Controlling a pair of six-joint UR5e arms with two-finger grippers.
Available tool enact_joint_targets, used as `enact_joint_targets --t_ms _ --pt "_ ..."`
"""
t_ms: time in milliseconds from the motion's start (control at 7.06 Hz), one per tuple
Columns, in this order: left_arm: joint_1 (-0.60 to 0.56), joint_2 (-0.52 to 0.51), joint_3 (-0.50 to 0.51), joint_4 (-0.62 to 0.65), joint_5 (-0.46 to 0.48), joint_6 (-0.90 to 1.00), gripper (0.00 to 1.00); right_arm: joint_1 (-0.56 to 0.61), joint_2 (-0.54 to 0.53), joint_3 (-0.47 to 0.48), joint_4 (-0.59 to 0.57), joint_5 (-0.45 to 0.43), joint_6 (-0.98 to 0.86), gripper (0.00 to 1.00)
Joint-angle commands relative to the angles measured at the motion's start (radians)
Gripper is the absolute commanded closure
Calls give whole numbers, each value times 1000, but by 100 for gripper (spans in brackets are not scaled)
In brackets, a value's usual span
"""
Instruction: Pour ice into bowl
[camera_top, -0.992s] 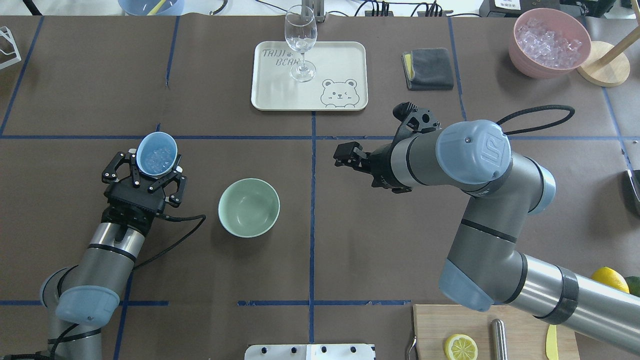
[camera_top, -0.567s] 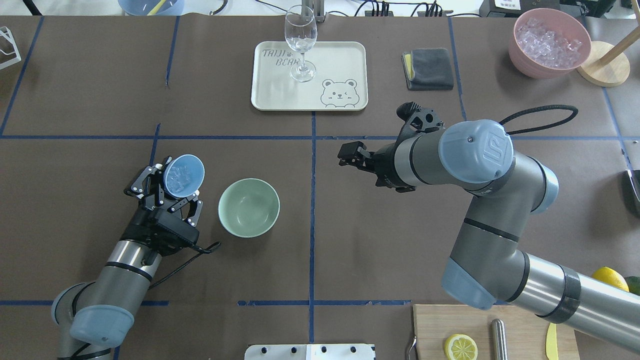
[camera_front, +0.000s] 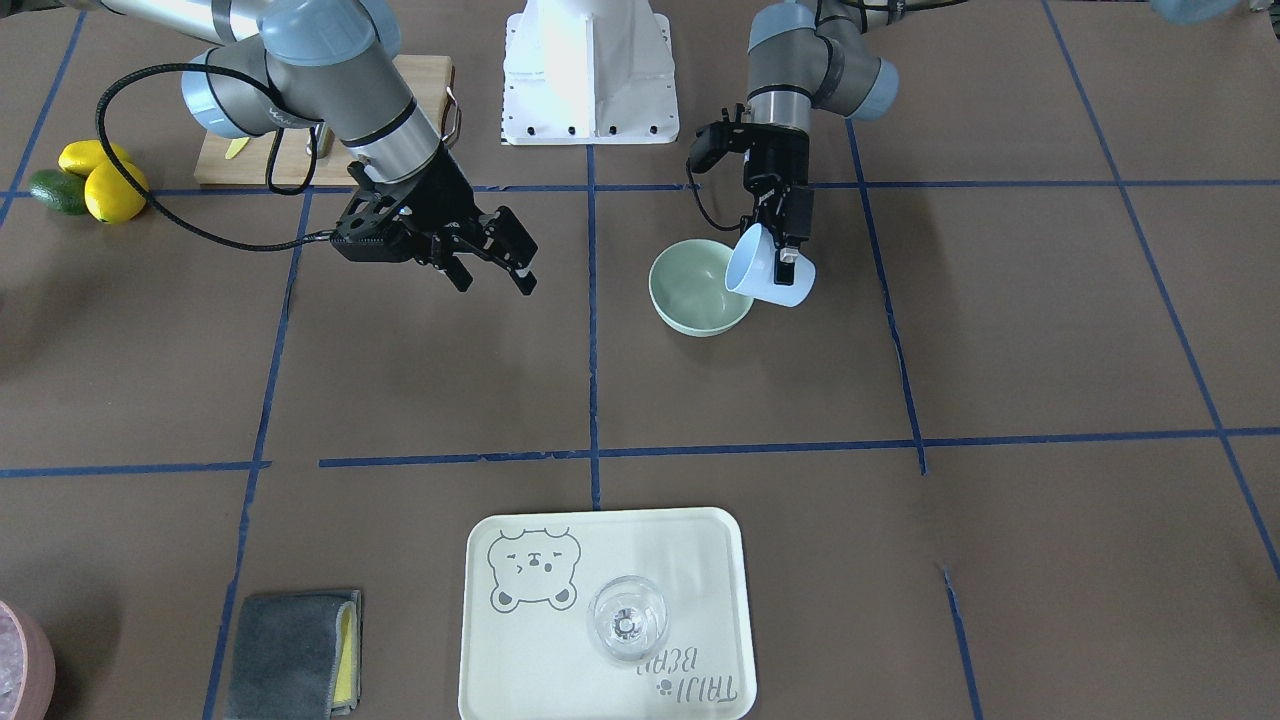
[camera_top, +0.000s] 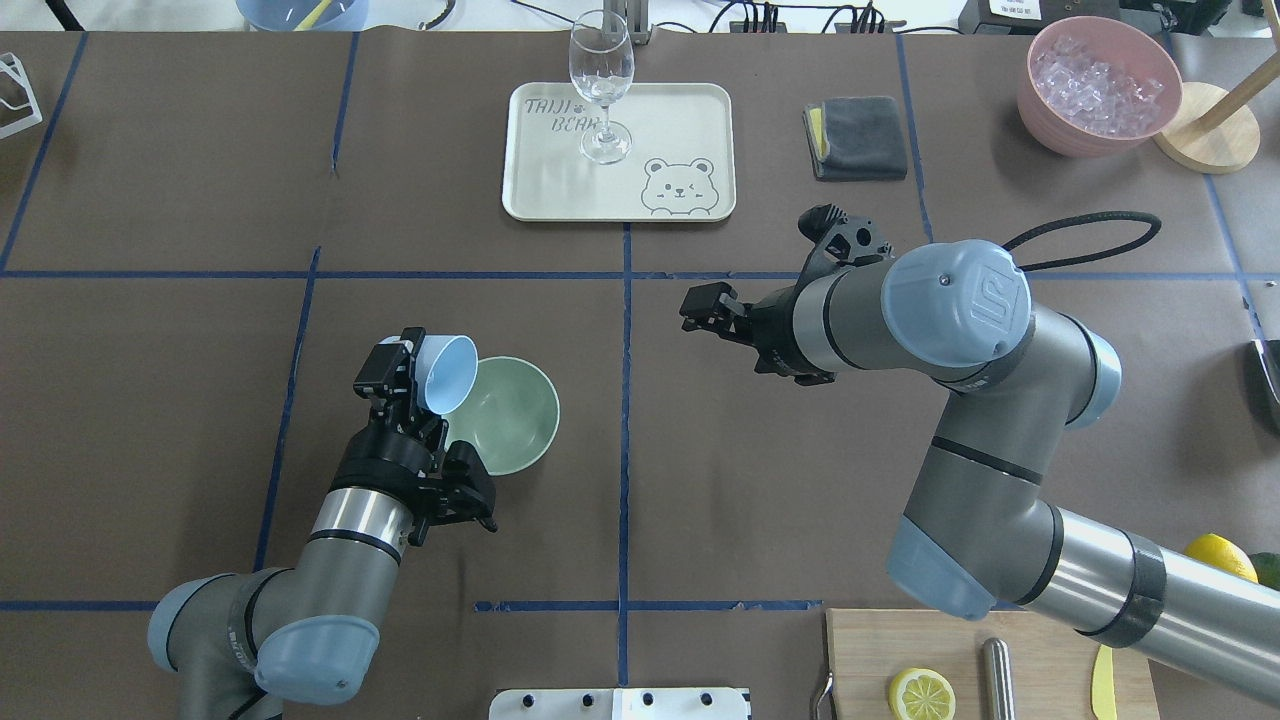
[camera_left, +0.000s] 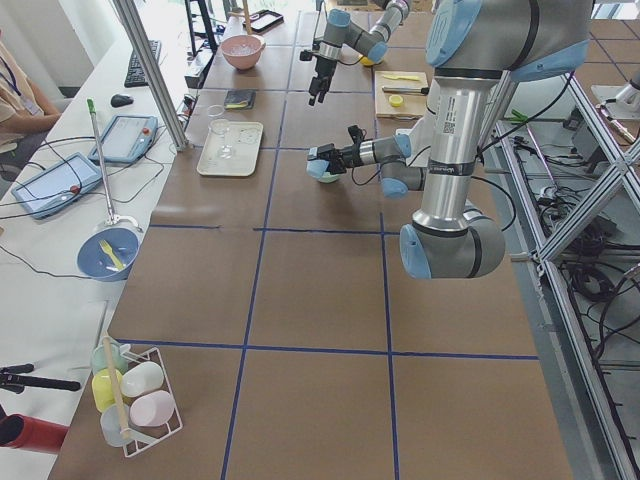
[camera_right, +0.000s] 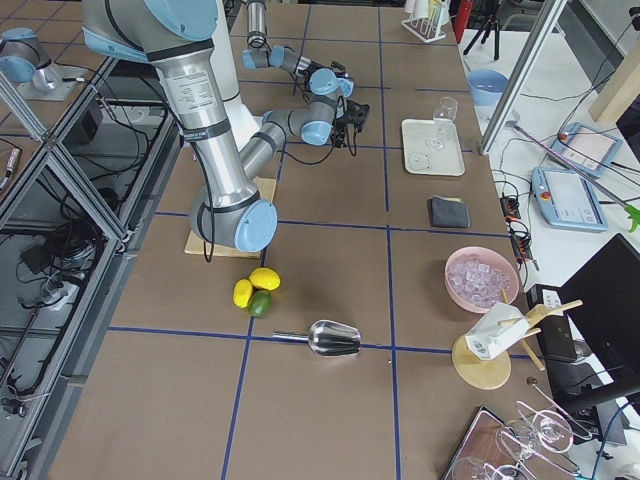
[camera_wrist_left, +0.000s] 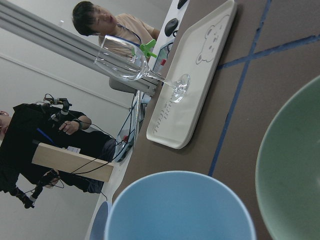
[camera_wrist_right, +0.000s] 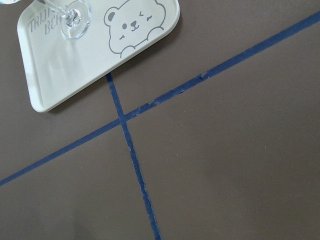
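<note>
One second on, our left tool (camera_top: 418, 385), clamped on the blue cup (camera_top: 447, 372), has swung right and tipped it over the green bowl (camera_top: 520, 430) lower-left of centre; we see no ice yet, so pouring looks barely begun.

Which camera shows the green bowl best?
Overhead exterior: the bowl shows largest, interior open, only its left rim behind the blue cup. Front-facing shows it similarly, smaller; left wrist crops it; right wrist misses it; side views barely show it.
</note>
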Motion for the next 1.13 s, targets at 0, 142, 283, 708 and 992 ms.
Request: enact_joint_targets --t_ms 0,142,283,708,992 --pt "5 -9 -53 261 -1 140 100 0 1 -2 1 -2 4 0" --pt "10 -27 -97 398 -5 146 100 0 -1 -1 -1 -2 7 0" --pt "16 -60 -102 498 -5 146 100 0 -2 2 -1 -2 8 0" --pt "28 -90 -105 682 -3 145 100 -1 -6 -2 -1 -3 16 0" --pt "28 -96 -108 730 -1 145 100 -1 -9 -2 -1 -2 17 0"
